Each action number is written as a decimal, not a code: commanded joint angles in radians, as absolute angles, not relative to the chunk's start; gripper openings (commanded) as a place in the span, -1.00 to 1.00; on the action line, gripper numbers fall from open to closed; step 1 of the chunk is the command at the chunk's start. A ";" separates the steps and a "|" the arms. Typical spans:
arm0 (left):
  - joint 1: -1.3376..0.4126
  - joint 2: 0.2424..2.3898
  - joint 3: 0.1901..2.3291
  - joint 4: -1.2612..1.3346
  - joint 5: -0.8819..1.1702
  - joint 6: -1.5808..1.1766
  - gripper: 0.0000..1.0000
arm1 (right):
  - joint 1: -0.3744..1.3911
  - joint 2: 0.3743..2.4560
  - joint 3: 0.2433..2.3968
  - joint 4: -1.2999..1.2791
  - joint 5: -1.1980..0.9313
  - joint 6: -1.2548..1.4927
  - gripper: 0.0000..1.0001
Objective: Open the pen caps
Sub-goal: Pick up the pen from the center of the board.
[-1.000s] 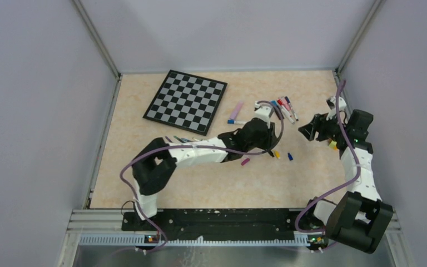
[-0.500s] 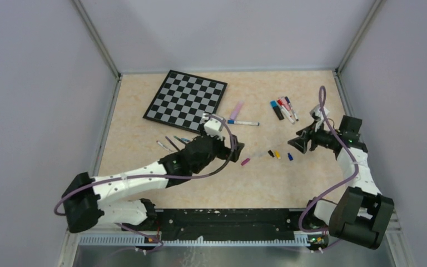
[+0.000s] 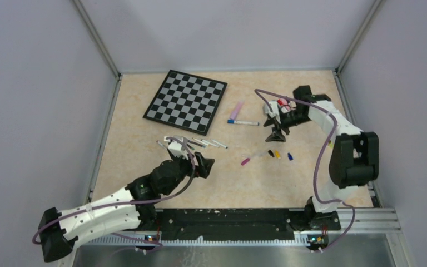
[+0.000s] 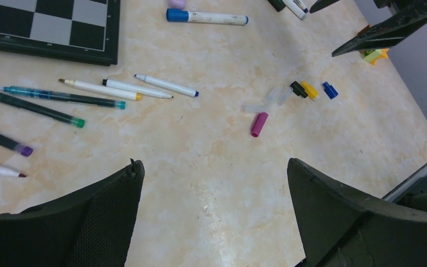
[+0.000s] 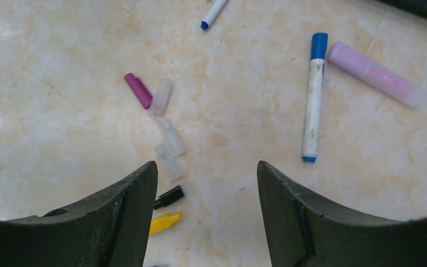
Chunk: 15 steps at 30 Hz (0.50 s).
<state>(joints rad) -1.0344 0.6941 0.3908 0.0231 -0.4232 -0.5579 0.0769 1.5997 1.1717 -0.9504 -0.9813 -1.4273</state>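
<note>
My left gripper (image 4: 214, 164) (image 3: 204, 165) hangs open and empty over bare table, near the front of a row of uncapped pens (image 4: 136, 88) (image 3: 200, 142). Loose pen caps lie to its right: magenta (image 4: 259, 124) (image 3: 246, 161), black (image 4: 297, 89), yellow (image 4: 309, 90), blue (image 4: 329, 90) and clear ones (image 4: 275, 97). My right gripper (image 5: 207, 165) (image 3: 275, 135) is open with nothing between its fingers, above the black cap (image 5: 169, 196) and yellow cap (image 5: 164, 222). A white marker with a blue cap (image 5: 313, 103) (image 3: 243, 122) lies beyond it. More capped pens (image 3: 282, 103) are partly hidden behind the right arm.
A black-and-white chessboard (image 3: 186, 100) lies at the far left. A pink highlighter (image 5: 375, 75) (image 3: 236, 110) rests beside the blue-capped marker. A yellow-orange block (image 4: 373, 54) sits at the right. Grey walls close in the table on three sides.
My left arm has drawn back from the middle toward the near left, and its jaws have opened wide. My right gripper has swung from the right side to the far middle, over the loose caps.
</note>
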 commanded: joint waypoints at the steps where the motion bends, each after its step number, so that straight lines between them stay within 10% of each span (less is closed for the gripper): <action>1: -1.030 0.593 0.350 -0.042 -0.500 -0.636 0.98 | 0.184 1.751 1.380 -0.987 -0.836 -1.483 0.29; 15: -1.030 0.611 0.335 -0.075 -0.536 -0.657 0.97 | 0.401 2.166 1.800 -0.926 -0.524 -1.247 0.29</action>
